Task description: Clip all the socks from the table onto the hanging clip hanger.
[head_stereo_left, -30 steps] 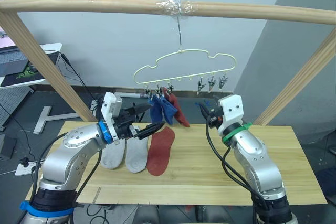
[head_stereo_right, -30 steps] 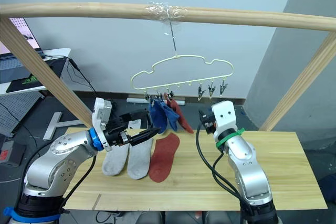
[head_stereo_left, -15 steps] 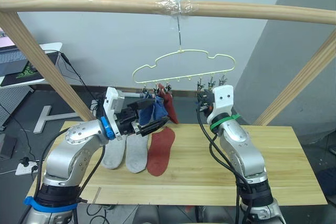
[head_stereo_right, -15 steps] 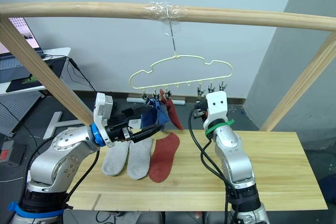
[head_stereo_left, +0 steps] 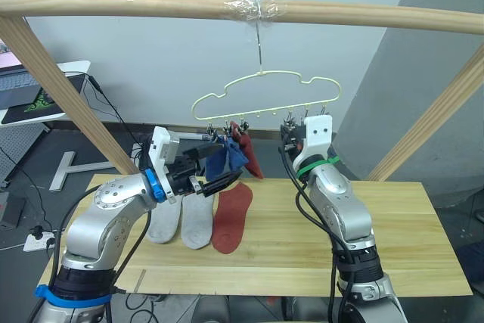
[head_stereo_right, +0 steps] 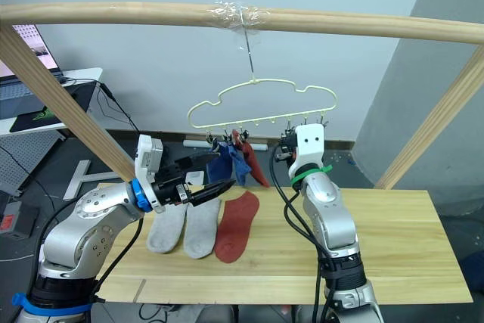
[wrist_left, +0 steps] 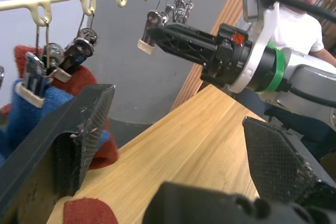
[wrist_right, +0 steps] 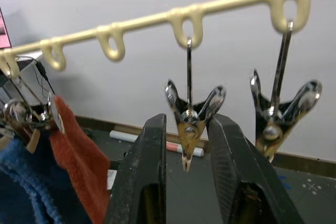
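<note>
Across the bottom of the head views runs the big table [head_stereo_left: 393, 247] of pale planks, and most of its right side is bare, so the arms have lots of room there. On its left part lie three socks side by side: two grey socks [head_stereo_left: 181, 221] and one red sock [head_stereo_left: 229, 218], flat and easy to reach. Above the table hangs the clip hanger [head_stereo_left: 265, 96] from a wooden bar [head_stereo_left: 151, 7] by its hook, so it can swing if pushed. Two blue socks [head_stereo_left: 225, 158] and one red one are already clipped at the left end of the hanger, which leaves the clips in the middle and on the right free. The left gripper [head_stereo_left: 214, 172] is wide open and holds nothing; it sits just beside the hanging blue socks, above the socks on the table, likely so it can pick one up next. The right gripper [wrist_right: 185, 177] is lifted up to the hanger, and its two fingers stand on either side of a free clip [wrist_right: 190, 114], a little apart from it, not squeezing yet. I think it is about to pinch that clip open for the next sock. Another free clip [wrist_right: 279, 114] hangs close beside it, so there is little room there.
</note>
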`<control>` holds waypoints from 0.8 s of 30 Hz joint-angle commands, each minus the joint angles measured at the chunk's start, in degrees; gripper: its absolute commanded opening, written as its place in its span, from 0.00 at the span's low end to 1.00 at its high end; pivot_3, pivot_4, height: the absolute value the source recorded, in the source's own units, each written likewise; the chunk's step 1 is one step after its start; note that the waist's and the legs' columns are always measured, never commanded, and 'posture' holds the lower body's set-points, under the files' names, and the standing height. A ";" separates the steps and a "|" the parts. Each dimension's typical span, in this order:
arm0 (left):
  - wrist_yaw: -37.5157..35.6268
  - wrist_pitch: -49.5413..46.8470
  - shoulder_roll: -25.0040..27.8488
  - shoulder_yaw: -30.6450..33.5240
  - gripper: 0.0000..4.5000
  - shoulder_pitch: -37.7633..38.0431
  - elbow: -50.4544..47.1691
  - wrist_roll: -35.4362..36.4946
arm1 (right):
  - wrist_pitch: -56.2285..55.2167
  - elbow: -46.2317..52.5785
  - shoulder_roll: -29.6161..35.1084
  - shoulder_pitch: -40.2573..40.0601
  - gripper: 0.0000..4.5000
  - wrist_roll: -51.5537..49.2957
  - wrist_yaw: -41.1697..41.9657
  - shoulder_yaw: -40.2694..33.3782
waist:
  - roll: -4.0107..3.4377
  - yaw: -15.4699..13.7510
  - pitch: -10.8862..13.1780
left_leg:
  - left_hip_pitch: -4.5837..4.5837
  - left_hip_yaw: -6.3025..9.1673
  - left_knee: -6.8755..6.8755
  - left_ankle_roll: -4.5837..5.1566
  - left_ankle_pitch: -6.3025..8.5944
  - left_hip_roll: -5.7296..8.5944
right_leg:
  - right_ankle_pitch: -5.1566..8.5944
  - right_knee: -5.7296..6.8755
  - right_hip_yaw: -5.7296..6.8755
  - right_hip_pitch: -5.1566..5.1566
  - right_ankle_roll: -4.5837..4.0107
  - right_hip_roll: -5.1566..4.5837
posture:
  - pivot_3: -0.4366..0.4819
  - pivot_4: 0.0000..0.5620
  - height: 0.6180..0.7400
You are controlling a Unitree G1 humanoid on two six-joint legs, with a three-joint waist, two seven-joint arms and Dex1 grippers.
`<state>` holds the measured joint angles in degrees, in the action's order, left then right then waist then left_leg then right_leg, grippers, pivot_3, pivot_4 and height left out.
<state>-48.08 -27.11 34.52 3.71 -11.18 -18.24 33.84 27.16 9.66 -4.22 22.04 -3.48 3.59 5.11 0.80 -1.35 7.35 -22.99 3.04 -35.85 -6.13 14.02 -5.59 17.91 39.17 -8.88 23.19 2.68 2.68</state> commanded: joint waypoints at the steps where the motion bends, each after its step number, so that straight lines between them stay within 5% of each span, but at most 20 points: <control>1: -0.05 0.68 -0.16 0.84 1.00 -0.24 -2.34 0.56 | -0.80 0.85 -0.38 1.93 0.26 -0.40 0.15 0.26 | 0.00 0.00 0.00 | 0.00 0.00 0.00 0.00 0.00 0.00 | 0.00 0.00 0.00 0.00 0.00 0.00 | 0.64 0.23 1.00; 9: -0.09 0.65 -0.71 0.91 1.00 -0.65 -3.22 1.16 | -1.17 0.38 -0.22 2.08 0.26 0.34 0.03 1.02 | 0.01 0.01 -0.01 | 0.00 0.00 -0.01 0.00 0.00 0.00 | 0.00 0.04 0.01 0.01 0.00 0.00 | 0.65 0.21 1.00; 12: 0.00 0.85 -0.94 0.97 1.00 -0.56 -2.98 0.86 | -1.34 0.02 0.06 2.16 0.38 0.84 -0.37 1.00 | 0.01 -0.02 -0.01 | 0.00 0.00 -0.01 0.00 0.00 0.00 | 0.00 0.05 0.01 0.01 0.00 0.00 | 0.65 0.21 1.00; 17: -0.20 1.14 -1.07 0.75 1.00 -0.19 -3.10 0.48 | -1.49 -0.25 -0.06 2.53 0.77 0.44 -0.29 0.84 | 0.01 -0.01 -0.01 | 0.01 0.00 -0.03 0.00 0.00 0.00 | 0.00 0.18 0.01 0.03 0.00 0.00 | 0.65 0.20 1.00; 24: 0.08 1.43 -1.53 0.56 1.00 -0.57 -2.67 0.13 | -1.81 -0.46 -0.71 3.18 0.77 -0.05 0.06 1.20 | 0.01 0.00 -0.01 | 0.03 0.00 -0.07 -0.01 -0.01 0.00 | 0.00 0.32 0.02 0.05 0.00 0.00 | 0.65 0.20 1.00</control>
<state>-48.12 -26.97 33.34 3.71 -11.19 -19.28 33.87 26.81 8.44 -4.48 23.74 -3.36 3.52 5.83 0.81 -1.35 7.35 -22.96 3.04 -35.92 -6.13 14.02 -5.59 17.91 39.49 -8.86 23.23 2.68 2.68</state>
